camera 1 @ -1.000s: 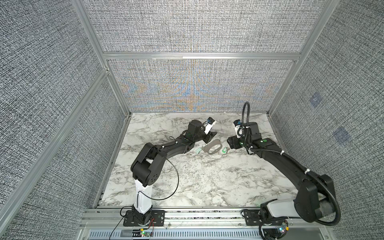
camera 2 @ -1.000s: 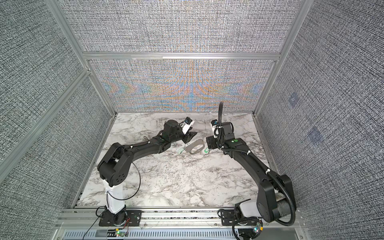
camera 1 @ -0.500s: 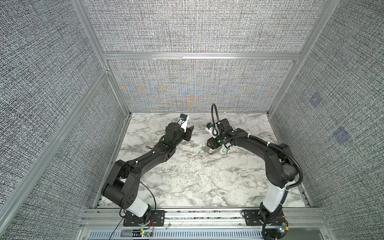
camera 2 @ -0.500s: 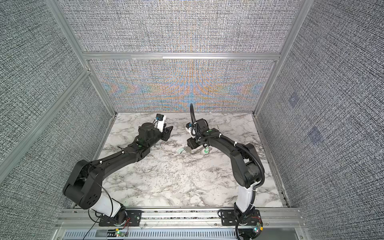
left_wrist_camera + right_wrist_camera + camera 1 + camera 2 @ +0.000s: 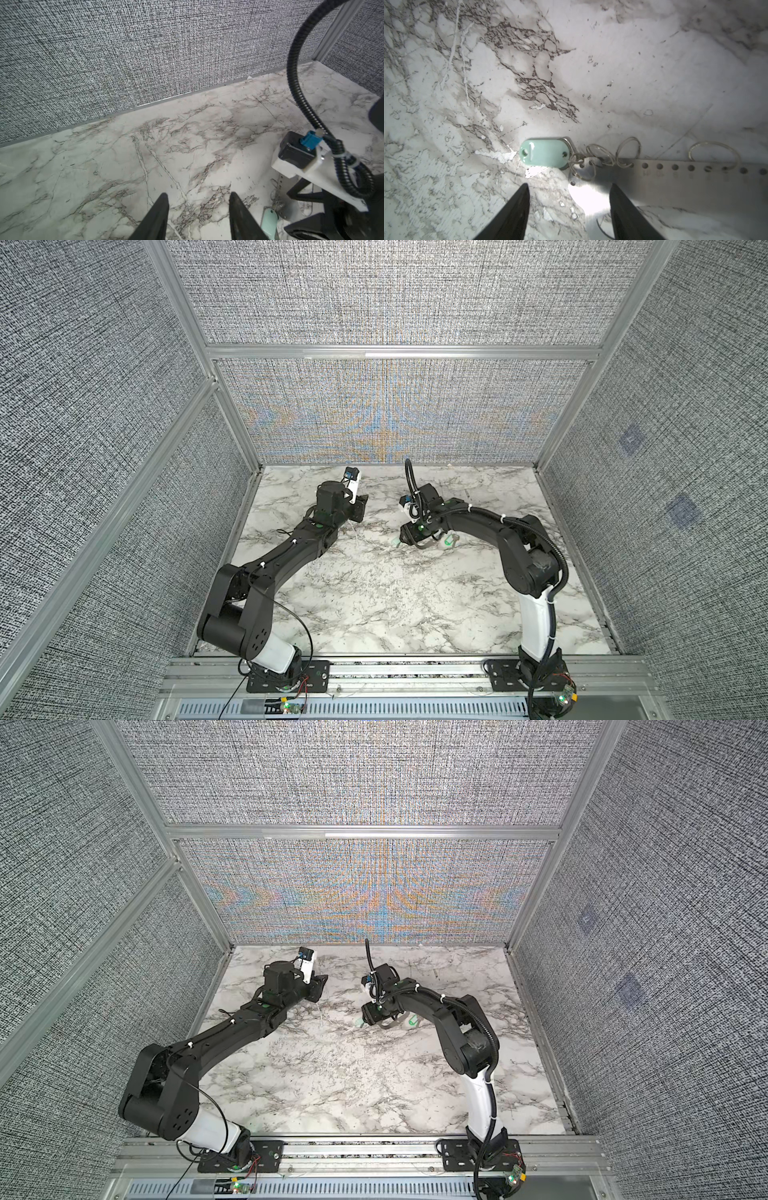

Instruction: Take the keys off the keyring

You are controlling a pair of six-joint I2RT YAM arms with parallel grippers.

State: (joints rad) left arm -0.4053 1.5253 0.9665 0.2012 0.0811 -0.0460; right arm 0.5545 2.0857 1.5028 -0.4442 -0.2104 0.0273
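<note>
Keyring (image 5: 675,172) flat, long axis left-right

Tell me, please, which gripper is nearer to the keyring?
Right. The right gripper hovers directly over the keyring, jaws open astride its end; the left gripper stands well apart from it, open, above the table.

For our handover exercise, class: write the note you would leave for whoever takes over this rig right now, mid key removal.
Right end effector: open, low over one end of the keyring, gripping nothing.
Left end effector: open, empty, over bare marble table, apart from the keyring.
Green-tagged key: on the table, linked by wire rings to the keyring's holes.
Done: nothing visibly off.
Left: grip the keyring, unhook each key.
</note>
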